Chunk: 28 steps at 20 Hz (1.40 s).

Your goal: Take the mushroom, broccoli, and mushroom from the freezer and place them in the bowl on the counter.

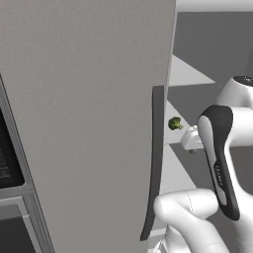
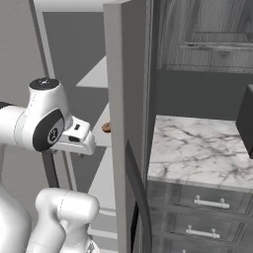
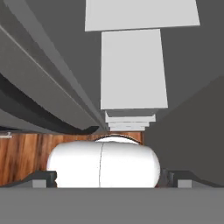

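Note:
The freezer [image 1: 89,123] stands with its doors swung open, showing white shelves [image 1: 170,170] inside. A small dark green broccoli [image 1: 174,123] lies on a middle shelf. A small brown mushroom [image 2: 105,127] sits at the same height, half hidden by a door edge [image 2: 118,99]. My gripper [image 1: 191,148] hangs just right of the broccoli and a little lower, pointing down, apart from it. In the hand view the gripper [image 3: 111,178] is open, its fingertips [image 3: 43,177] set wide with nothing between them. The bowl is out of view.
The left door carries a long dark bar handle [image 1: 155,163]. The white marble counter [image 2: 197,143] lies to the freezer's right over dark grey drawers [image 2: 207,202]. A dark box [image 2: 245,121] sits at its right end, under upper cabinets [image 2: 207,34]. Wood floor [image 3: 22,157] lies below.

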Motion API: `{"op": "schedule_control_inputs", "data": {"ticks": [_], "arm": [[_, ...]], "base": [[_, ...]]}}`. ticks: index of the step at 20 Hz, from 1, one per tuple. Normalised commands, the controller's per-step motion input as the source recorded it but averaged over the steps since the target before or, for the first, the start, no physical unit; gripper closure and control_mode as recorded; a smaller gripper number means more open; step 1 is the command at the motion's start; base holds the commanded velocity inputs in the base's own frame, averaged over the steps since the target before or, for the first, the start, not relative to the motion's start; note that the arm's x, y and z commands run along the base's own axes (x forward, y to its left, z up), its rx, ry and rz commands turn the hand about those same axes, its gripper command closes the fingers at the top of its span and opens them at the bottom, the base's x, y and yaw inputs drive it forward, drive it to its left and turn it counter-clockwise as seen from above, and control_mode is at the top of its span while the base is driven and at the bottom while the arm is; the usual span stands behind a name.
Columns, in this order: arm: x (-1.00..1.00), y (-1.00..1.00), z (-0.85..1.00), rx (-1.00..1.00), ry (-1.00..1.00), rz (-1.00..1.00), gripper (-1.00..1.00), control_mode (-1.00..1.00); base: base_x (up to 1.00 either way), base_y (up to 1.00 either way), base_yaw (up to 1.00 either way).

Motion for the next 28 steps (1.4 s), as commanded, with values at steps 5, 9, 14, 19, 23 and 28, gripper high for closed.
{"op": "schedule_control_inputs", "data": {"ticks": [5,9,14,19,23,28], "arm": [[0.4,-0.54,-0.23,0.0,0.0,0.0,-1.0,-1.0],[0.66,-0.11,-0.22,0.0,-0.02,0.0,-1.0,-1.0],[0.67,-0.06,-0.19,0.0,-0.04,0.0,-1.0,-1.0],[0.6,-0.15,-0.21,0.0,-0.02,0.0,-1.0,-1.0],[0.14,-0.25,-0.23,0.0,-0.15,0.0,-1.0,-1.0],[0.46,-0.12,-0.2,0.0,-0.2,0.0,-1.0,-1.0]], "base": [[0.0,0.0,0.0],[0.0,0.0,0.0],[0.0,0.0,0.0],[0.0,0.0,0.0],[0.0,0.0,0.0],[0.0,0.0,0.0]]}}
